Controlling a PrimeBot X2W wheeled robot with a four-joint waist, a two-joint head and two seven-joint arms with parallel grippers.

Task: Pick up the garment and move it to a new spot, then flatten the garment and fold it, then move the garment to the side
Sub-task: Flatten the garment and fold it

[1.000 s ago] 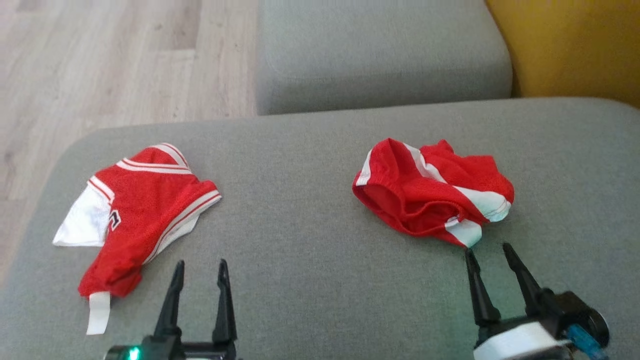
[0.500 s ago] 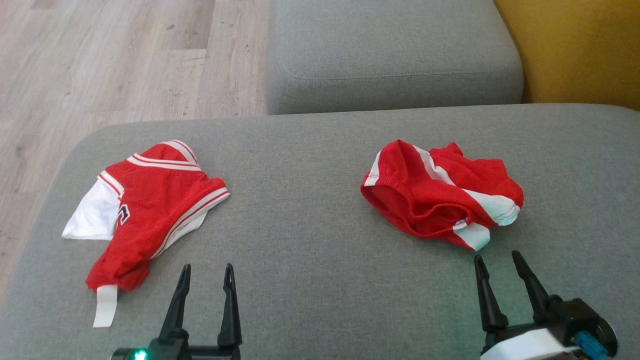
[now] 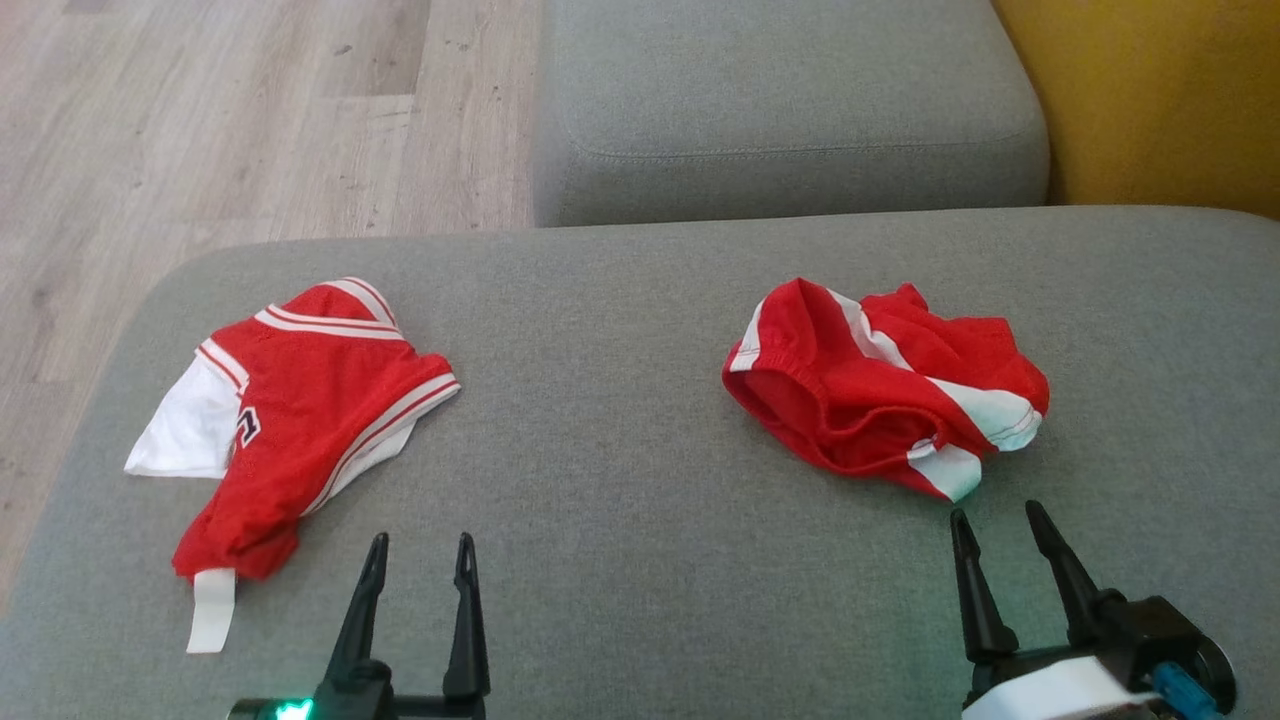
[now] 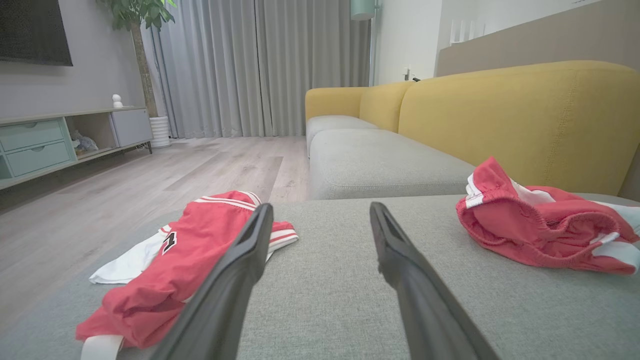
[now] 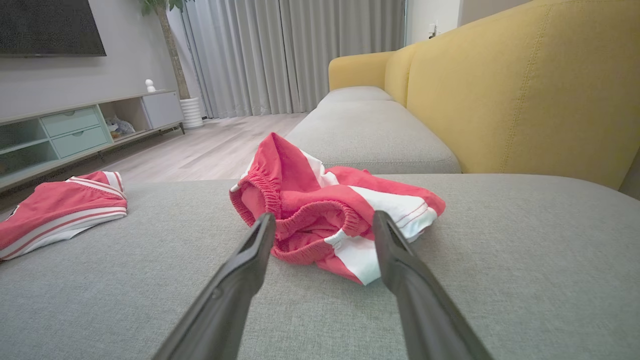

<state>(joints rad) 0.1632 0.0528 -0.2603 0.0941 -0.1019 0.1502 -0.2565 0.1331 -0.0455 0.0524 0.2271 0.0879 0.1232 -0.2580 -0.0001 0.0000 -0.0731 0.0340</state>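
Gaping empty, left gripper (image 3: pixel 422 541) and right gripper (image 3: pixel 995 512) hover over the cushion's (image 3: pixel 620 480) near edge, crumpled shorts (image 3: pixel 880 395) just beyond the right.

Red shorts (image 3: pixel 880 400) are seen crumpled on the right of a grey cushion (image 3: pixel 620 560), and a red jersey (image 3: pixel 300 400) is laid well apart on its left. The left gripper (image 3: pixel 421 541) and right gripper (image 3: pixel 996 510) are held spread and empty, the right just short of the shorts.
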